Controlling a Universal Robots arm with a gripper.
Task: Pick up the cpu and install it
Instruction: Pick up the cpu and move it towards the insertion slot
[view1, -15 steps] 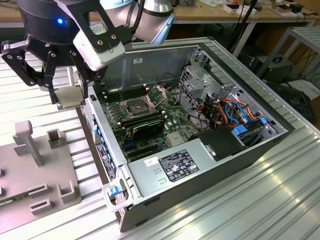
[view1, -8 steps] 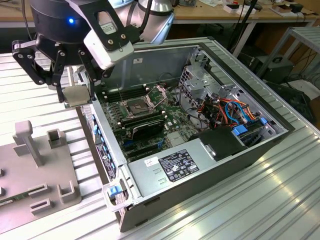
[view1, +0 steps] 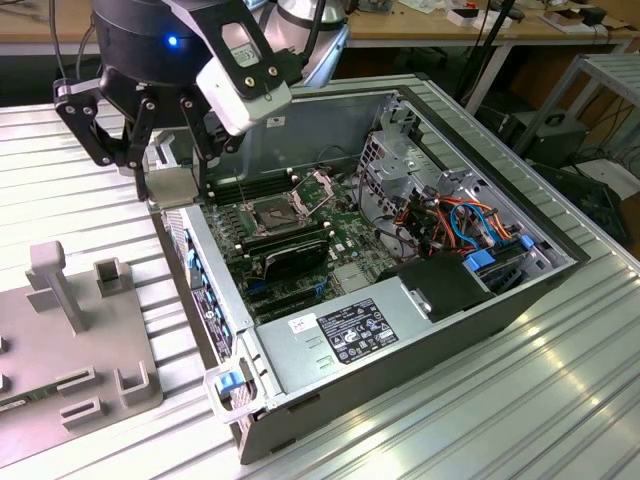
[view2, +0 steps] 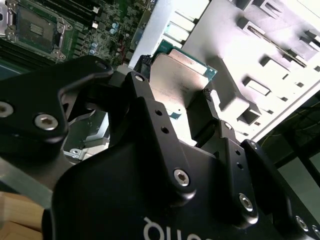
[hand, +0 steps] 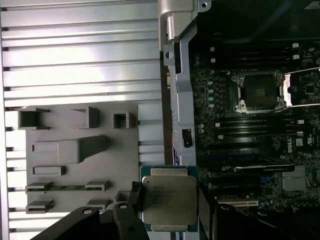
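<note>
The hand (view1: 173, 188) is clamped narrowly on the cpu (hand: 169, 200), with 2 black fingers (hand: 134, 196) pressed against opposite edges of the chip. The cpu's grey metallic face and thin green border are turned toward the camera in the first wrist view, and in the second wrist view the cpu (view2: 182, 75) sits flat between the finger links. In the exterior view the hand hangs over the rim of the open computer case (view1: 400, 330), toward the exterior view's left, above the case wall. The case lies on its side on a ribbed metal surface (view1: 520, 400). Inside it, the green board (view1: 345, 215) carries the square socket (hand: 260, 91), which is bare, with its metal frame swung open beside it. The cpu is held apart from that socket and touches no part of the board. In the first wrist view it lies across the line where the case wall meets the ribbed metal surface. A grey parts fixture (view1: 70, 330) rests on the surface just beside the case.
</note>
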